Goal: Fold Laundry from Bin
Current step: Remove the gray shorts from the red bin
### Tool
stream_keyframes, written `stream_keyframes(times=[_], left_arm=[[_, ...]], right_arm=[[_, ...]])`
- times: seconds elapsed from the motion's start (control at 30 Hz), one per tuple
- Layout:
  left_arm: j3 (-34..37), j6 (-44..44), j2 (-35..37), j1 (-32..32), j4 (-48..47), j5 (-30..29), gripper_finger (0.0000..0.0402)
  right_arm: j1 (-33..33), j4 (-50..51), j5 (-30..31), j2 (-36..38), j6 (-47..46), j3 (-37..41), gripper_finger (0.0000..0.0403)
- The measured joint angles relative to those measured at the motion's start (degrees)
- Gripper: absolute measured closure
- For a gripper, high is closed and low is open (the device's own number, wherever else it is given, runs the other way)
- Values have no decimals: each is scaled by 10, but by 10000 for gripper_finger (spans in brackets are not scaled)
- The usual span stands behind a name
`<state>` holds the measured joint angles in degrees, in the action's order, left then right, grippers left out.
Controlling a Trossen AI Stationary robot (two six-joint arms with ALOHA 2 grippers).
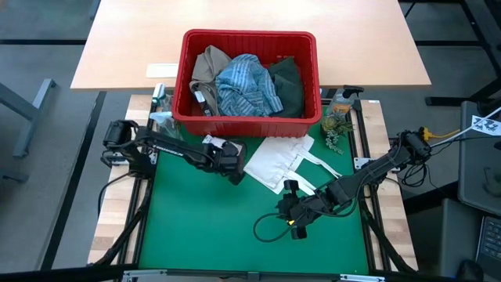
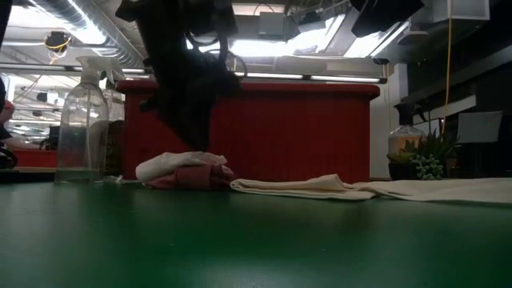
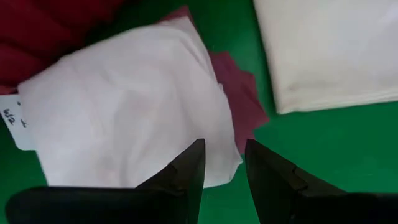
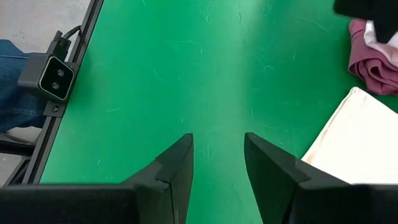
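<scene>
I see my left gripper point(image 3: 222, 163), fingers slightly parted and empty, over the small white cloth point(image 3: 124, 106) (atop a maroon one point(image 3: 239, 99)) beside the red slotted plastic bin point(image 1: 249, 78); the right gripper point(image 4: 217, 155) hovers parted over green mat point(image 4: 186, 74).

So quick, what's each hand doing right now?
Left hand: open, over the small white cloth, holding nothing.
Right hand: open, empty, above the green mat.

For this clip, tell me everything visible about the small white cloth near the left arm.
The small white cloth is soft, smooth fabric in a rounded, loosely folded bundle with a small handwritten tag at one edge. It lies on the small maroon cloth, which shows beneath it, on the green mat in front of the bin. The left pincer is open just above its edge, gripping nothing.
</scene>
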<state>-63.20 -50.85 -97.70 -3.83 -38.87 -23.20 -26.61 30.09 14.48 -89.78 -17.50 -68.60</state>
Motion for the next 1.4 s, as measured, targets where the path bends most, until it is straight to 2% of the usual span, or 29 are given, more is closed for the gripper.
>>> stream_keyframes(times=[0.33,0.63,0.87,1.4], left_arm=[[0,-1,-52,-14,48,13,292],[0,0,-52,-24,66,20,292],[0,2,-45,-23,65,64,292],[0,0,-43,-24,75,76,294]], right_arm=[[0,0,0,0,0,0,260],[0,0,0,0,0,0,260],[0,0,0,0,0,0,260],[0,0,0,0,0,0,260]])
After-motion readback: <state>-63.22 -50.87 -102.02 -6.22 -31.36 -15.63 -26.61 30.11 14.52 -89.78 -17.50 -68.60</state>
